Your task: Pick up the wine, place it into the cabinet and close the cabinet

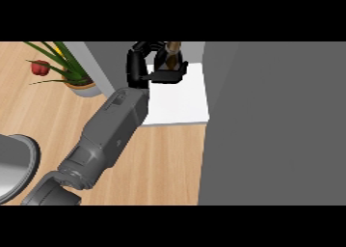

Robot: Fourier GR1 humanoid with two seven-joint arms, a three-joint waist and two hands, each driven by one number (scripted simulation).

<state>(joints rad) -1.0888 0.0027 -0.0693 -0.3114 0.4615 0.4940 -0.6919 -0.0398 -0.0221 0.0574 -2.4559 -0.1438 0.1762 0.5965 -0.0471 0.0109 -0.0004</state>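
Inside the white-floored grey cabinet [177, 103], the black left hand [153, 65] is curling round the dark brown glass wine bottle [172, 54], which sits between its fingers and thumb. Best keeping it upright, setting it down before letting go.

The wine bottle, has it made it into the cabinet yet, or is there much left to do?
Picked up: the hand is curled round the wine bottle. In progress: it holds the bottle over the cabinet's white shelf. Whether the bottle stands there yet is unclear. Left: letting go and closing the grey door, still open.
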